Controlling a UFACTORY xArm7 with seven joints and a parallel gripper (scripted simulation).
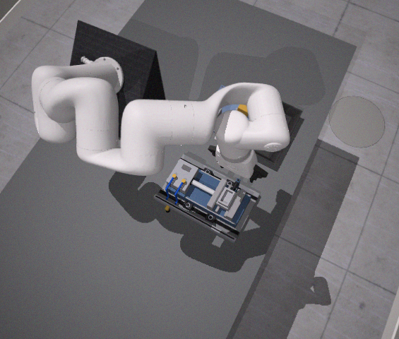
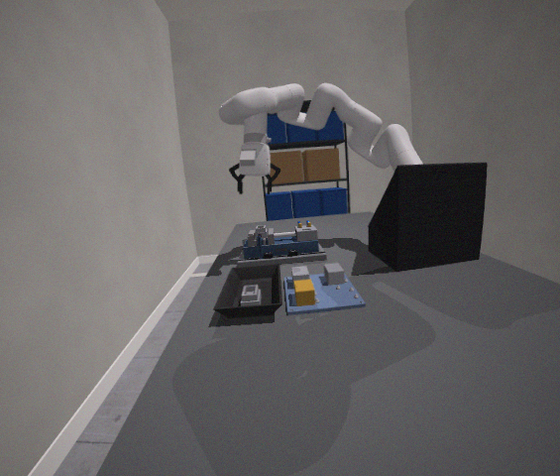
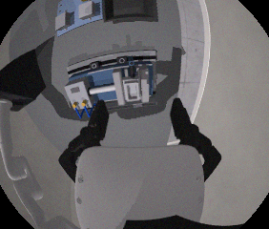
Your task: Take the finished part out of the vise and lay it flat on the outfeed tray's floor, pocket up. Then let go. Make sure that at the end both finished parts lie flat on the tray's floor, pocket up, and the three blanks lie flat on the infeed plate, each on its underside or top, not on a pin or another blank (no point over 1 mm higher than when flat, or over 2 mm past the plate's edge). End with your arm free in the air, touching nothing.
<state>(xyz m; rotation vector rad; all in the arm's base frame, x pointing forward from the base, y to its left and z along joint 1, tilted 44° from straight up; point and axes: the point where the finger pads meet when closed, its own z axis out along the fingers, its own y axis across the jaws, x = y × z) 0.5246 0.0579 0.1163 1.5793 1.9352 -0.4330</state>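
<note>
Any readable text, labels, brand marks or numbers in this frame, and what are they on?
None can be read.
Arm: plain white, no brand mark visible.
Vise: no lettering visible.
Rack boxes: plain faces.
Infeed plate and outfeed tray: unmarked.
</note>
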